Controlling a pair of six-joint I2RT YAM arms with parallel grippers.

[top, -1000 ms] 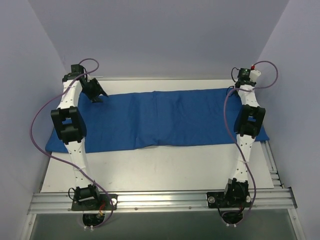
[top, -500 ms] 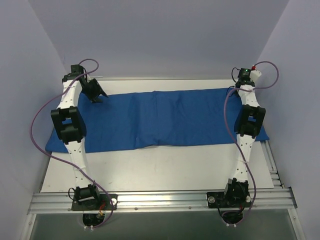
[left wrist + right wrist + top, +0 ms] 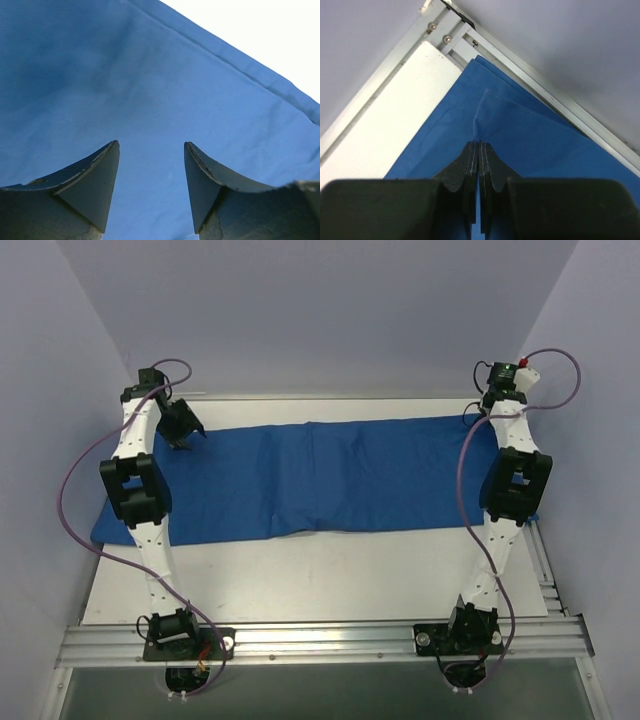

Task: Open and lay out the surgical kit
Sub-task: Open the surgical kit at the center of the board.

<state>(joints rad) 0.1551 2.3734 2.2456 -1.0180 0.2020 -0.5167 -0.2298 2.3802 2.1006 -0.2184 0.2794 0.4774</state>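
Surgical kit, seen only as a royal-blue cloth wrap [image 3: 340, 475], lies folded across the far half of the table [image 3: 330, 580]. Its long axis runs left to right, from one arm to the other, and nothing of its contents shows. Right gripper [image 3: 479, 144] sits at the wrap's far right corner, jaws pressed together on a raised pleat of the top layer. Left gripper [image 3: 151, 143] hangs over the far left corner, jaws moderately wide with nothing between them and cloth just beneath. Each arm has its own end, so the top layer probably peels toward the near edge, once the left also takes hold.
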